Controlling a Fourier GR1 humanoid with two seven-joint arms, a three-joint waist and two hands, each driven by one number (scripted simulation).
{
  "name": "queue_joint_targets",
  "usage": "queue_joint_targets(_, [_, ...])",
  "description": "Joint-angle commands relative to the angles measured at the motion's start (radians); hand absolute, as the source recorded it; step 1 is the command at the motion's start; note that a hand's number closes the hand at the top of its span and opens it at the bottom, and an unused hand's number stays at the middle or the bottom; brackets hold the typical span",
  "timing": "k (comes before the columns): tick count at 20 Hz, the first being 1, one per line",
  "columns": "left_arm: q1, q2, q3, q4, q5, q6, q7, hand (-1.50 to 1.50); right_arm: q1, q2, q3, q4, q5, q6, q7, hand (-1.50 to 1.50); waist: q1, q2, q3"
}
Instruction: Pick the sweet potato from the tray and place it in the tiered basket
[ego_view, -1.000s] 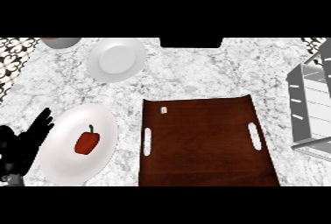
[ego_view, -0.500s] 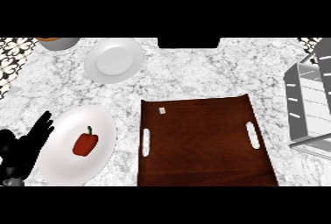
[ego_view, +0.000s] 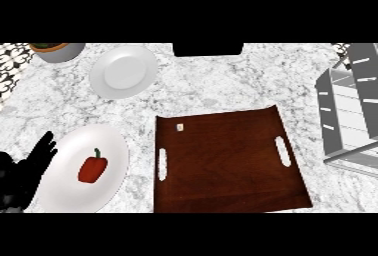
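The pot (ego_view: 56, 50) has slid further into view. The left hand (ego_view: 26, 172) stays open, fingers straight, beside the pepper (ego_view: 92, 168) plate (ego_view: 74, 145). The tray (ego_view: 229, 165) lies on the marble counter (ego_view: 221, 90), with the basket (ego_view: 351, 115) at right. Where the sweet potato is, I cannot tell.

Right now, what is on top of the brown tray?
Only a small pale speck near the far left corner of the tray; what it is I cannot tell. Nothing covers its top.
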Motion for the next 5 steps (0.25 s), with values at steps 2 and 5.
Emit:
queue_joint_targets(2, [0.033, 0.004, 0.019, -0.02, 0.018, -0.01, -0.007, 0.0, 0.141, -0.048, -0.23, 0.005, -0.19, 0.102, -0.106, -1.5, -0.01, -0.002, 0.002])
queue_joint_targets(5, [0.062, 0.022, 0.03, -0.027, 0.024, -0.031, -0.01, 0.0, 0.287, -0.048, -0.318, -0.047, -0.263, 0.248, -0.132, -1.5, -0.016, -0.004, 0.0])
